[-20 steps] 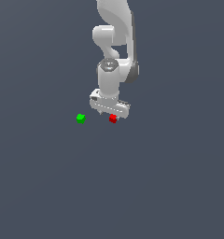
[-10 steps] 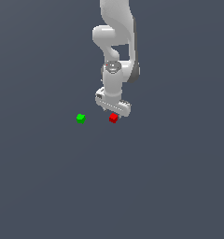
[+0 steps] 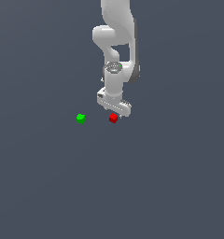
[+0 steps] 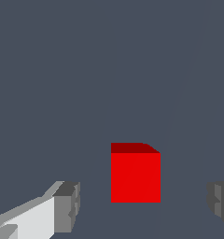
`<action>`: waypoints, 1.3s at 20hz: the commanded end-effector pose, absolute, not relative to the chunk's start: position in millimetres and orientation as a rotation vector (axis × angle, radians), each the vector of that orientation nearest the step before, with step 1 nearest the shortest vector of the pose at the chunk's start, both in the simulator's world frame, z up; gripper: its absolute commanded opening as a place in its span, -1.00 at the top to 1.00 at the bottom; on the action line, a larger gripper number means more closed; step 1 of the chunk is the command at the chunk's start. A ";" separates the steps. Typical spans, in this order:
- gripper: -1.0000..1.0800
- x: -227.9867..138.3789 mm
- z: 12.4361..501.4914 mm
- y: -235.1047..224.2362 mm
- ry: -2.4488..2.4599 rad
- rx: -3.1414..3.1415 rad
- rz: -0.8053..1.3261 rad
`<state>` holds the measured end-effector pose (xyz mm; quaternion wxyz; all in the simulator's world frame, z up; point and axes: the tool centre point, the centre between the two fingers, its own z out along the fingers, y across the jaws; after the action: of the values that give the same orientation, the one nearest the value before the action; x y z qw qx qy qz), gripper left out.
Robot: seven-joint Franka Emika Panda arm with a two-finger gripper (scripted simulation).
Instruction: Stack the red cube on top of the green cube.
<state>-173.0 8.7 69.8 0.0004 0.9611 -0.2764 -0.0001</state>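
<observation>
red cube (image 4: 135, 176) between spread pincer (image 4: 144, 206) fingers, untouched; green cube (image 3: 80, 118) apart.

No text, label, brand, number or sign could be read in either view; every surface shown was plain and unmarked.

A flat, uniform slate-grey floor (image 3: 48, 186) fills both views edge to edge. It bears no texture, seam or pattern. The light is soft and even, leaving only faint shading.
</observation>
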 end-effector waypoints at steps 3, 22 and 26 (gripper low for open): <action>-0.92 -173.5 62.0 8.7 -0.869 3.018 -0.001; 1.00 -174.3 23.5 9.7 -0.874 3.017 0.000; 1.00 -174.3 23.5 9.7 -0.874 3.017 0.000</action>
<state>-174.1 10.2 24.0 -0.0002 0.9607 -0.2777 0.0002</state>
